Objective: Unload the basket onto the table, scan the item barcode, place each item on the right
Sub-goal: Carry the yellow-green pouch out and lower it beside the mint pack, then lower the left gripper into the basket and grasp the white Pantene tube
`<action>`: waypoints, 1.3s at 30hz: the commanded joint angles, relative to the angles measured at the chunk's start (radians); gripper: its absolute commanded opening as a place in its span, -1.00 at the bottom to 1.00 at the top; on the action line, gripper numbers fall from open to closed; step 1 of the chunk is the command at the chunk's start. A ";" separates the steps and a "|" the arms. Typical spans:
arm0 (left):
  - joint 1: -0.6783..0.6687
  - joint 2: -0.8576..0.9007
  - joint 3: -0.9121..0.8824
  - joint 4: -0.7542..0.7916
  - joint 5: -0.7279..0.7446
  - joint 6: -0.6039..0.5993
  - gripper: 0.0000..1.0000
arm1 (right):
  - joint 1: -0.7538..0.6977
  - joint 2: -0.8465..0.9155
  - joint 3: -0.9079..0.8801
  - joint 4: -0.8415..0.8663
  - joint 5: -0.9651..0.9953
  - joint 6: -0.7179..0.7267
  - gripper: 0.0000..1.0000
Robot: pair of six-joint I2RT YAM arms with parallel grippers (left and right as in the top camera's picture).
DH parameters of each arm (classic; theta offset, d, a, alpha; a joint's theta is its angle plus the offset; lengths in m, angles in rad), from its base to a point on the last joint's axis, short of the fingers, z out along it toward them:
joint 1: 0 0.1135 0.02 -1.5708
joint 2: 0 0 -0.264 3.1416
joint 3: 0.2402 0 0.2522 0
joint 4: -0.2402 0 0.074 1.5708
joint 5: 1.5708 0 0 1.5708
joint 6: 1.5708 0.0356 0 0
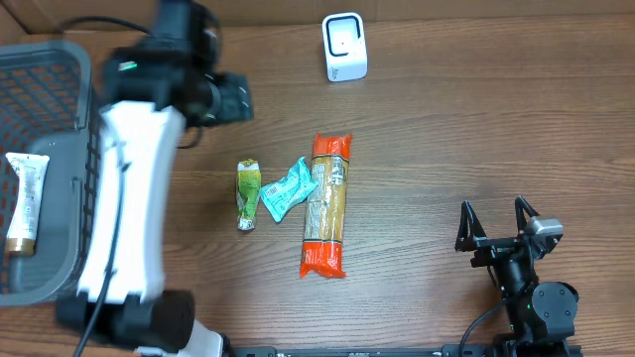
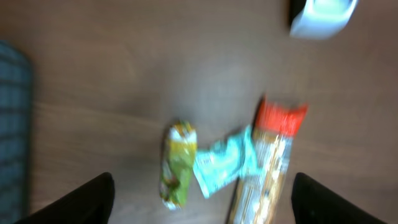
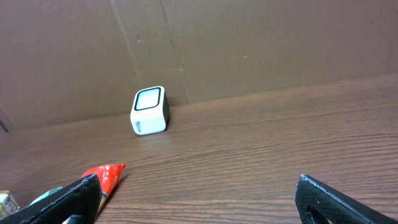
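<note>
- Three items are seen lying on the bench point(image 1: 446, 129): a green packet point(image 2: 178, 163), a teal packet point(image 2: 221, 163) and a long pasta pack point(image 2: 270, 168) with orange ends. Which one is to be scanned next cannot be told.
- In the left wrist view, all three are found ahead of and below the left fingers point(image 2: 87, 199), within the span between them. The teal packet sits nearest the middle, touching the pasta pack and just beside the green packet.
- The pasta pack's long axis runs away from the left fingers, roughly toward the scanner point(image 2: 323, 15), which stands farther ahead and off to the right-finger side.
- The left arm is judged the nearer one. The right fingers point(image 1: 466, 226) are well apart from the items, which are glimpsed only at the low left edge of the right wrist view.
- The left fingers are spread wide, with nothing held or touched. The right fingers are likewise spread fully and empty.
- A tube point(image 1: 25, 203) lies in the basket point(image 1: 60, 59), off to the far side of the left arm.
</note>
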 commanded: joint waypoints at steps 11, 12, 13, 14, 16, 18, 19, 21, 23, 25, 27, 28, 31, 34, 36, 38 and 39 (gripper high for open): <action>0.602 -0.148 0.106 -0.011 -0.024 0.018 0.74 | 0.006 -0.007 -0.009 0.007 0.010 -0.001 1.00; 0.642 -0.140 0.106 -0.010 -0.024 0.023 0.73 | 0.006 -0.007 -0.009 0.007 0.010 -0.002 1.00; 0.668 -0.134 0.106 -0.008 -0.023 0.029 0.73 | 0.006 -0.007 -0.009 0.007 0.010 -0.001 1.00; 0.695 -0.125 0.106 -0.008 -0.024 0.033 0.73 | 0.006 -0.007 -0.009 0.007 0.010 -0.001 1.00; 0.737 -0.108 0.106 -0.008 -0.024 0.044 0.71 | 0.006 -0.007 -0.009 0.007 0.010 -0.001 1.00; 0.770 -0.089 0.106 -0.007 -0.024 0.043 0.70 | 0.006 -0.007 -0.009 0.007 0.010 -0.001 1.00; 0.785 -0.077 0.106 -0.005 -0.024 0.045 0.70 | 0.006 -0.007 -0.009 0.007 0.010 -0.001 1.00; 0.807 -0.056 0.106 -0.003 -0.024 0.051 0.68 | 0.006 -0.007 -0.009 0.007 0.010 -0.002 1.00; 0.827 -0.031 0.106 -0.003 -0.027 0.058 0.68 | 0.006 -0.007 -0.009 0.007 0.010 -0.001 1.00; 0.841 -0.008 0.106 -0.002 -0.031 0.076 0.69 | 0.006 -0.007 -0.009 0.007 0.010 -0.001 1.00; 0.851 0.017 0.106 0.001 -0.040 0.093 0.68 | 0.006 -0.007 -0.009 0.007 0.010 -0.002 1.00; 0.856 0.032 0.106 0.002 -0.047 0.098 0.68 | 0.006 -0.007 -0.009 0.007 0.010 -0.002 1.00; 0.856 0.078 0.105 0.011 -0.051 0.171 0.66 | 0.006 -0.007 -0.009 0.007 0.010 -0.001 1.00; 0.856 0.124 0.105 0.017 -0.098 0.229 0.67 | 0.006 -0.007 -0.009 0.007 0.010 -0.002 1.00; 0.856 0.164 0.105 0.023 -0.149 0.268 0.68 | 0.006 -0.007 -0.009 0.007 0.010 -0.002 1.00; 0.855 0.194 0.105 0.027 -0.179 0.297 0.73 | 0.006 -0.007 -0.009 0.007 0.010 -0.002 1.00; 0.853 0.207 0.104 0.030 -0.190 0.307 0.77 | 0.006 -0.007 -0.009 0.007 0.010 -0.002 1.00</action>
